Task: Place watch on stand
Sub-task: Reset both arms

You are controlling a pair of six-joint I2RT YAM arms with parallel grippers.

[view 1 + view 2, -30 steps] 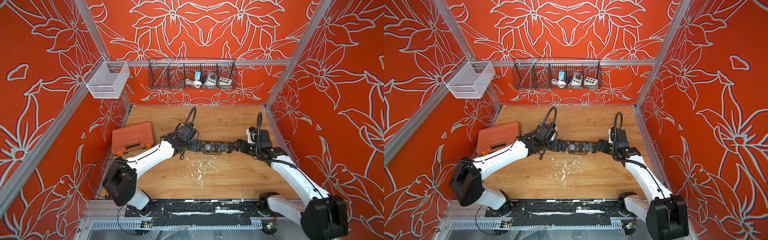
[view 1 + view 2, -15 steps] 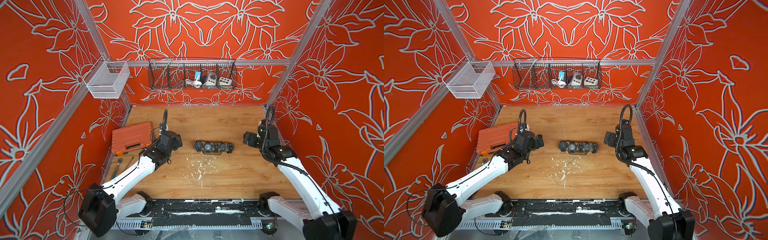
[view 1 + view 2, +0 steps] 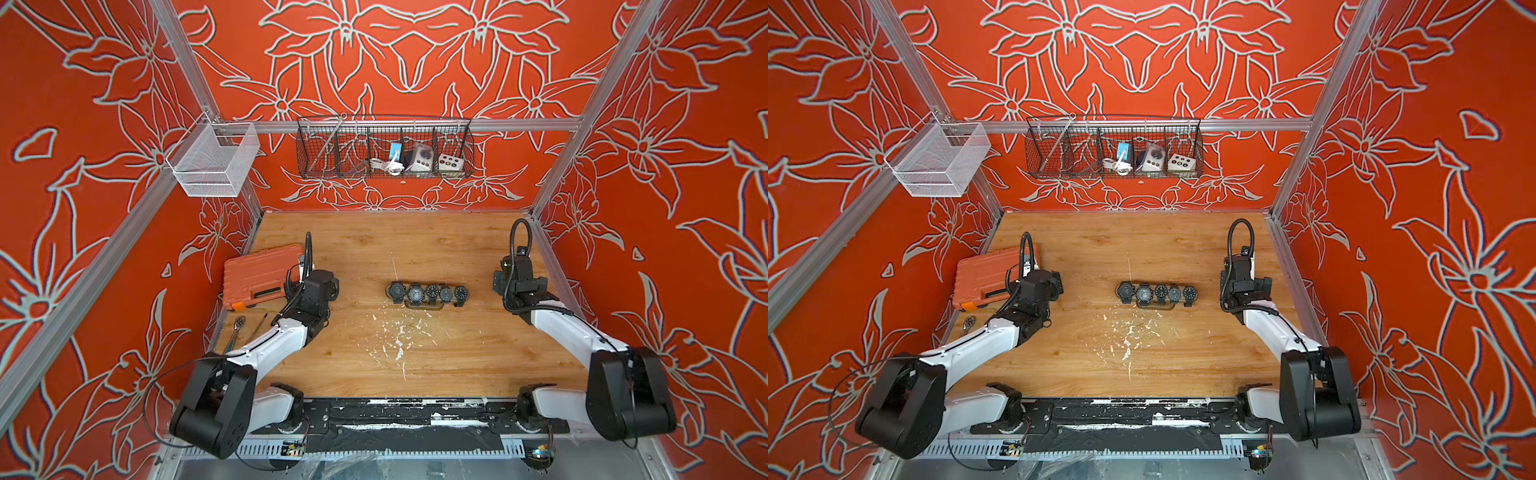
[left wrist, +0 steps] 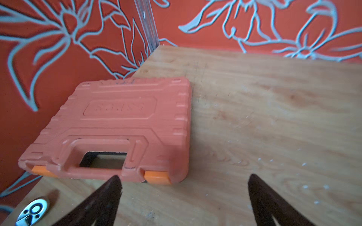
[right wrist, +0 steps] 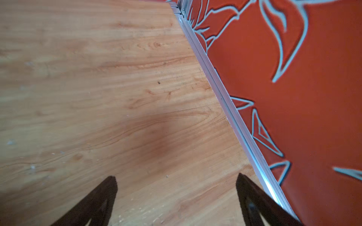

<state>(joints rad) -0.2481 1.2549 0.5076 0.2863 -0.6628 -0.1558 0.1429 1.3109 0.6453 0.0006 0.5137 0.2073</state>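
Several dark watches sit in a row across the stand in the middle of the wooden table. Only the stand's dark base shows below them. My left gripper hovers well to the left of the stand, beside the orange case. In the left wrist view it is open over bare wood with nothing between its fingers. My right gripper is off to the right of the stand, near the side wall. In the right wrist view it is open and empty.
An orange tool case lies shut at the table's left edge. A ratchet wrench lies in front of it. A black wire basket and a white mesh basket hang on the walls. An aluminium rail borders the right side.
Both grippers were at the two ends of the watch row a second ago. They have drawn back outward, left and right, and opened wider. The watches stay on the stand.
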